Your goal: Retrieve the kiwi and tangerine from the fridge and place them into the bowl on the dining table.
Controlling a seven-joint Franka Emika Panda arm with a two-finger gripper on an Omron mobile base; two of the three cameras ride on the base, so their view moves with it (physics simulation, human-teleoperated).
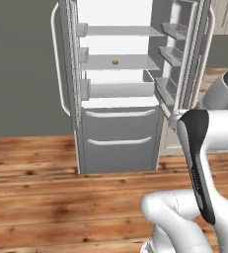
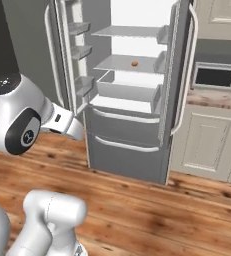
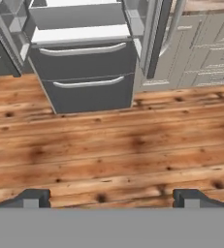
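Observation:
The fridge stands in front of me with both upper doors swung wide, its white shelves showing above two shut grey drawers. On the middle shelf lies the tangerine, a tiny orange-brown dot, also seen from the right as the tangerine. My gripper is open, its two dark fingertips set wide apart over the wooden floor, well short of the fridge and holding nothing. The kiwi, the bowl and the dining table are out of view.
A wall counter with cream cabinets and a microwave stands right of the fridge. The open doors with their shelf bins jut out on both sides. Bare wooden floor lies between me and the drawers.

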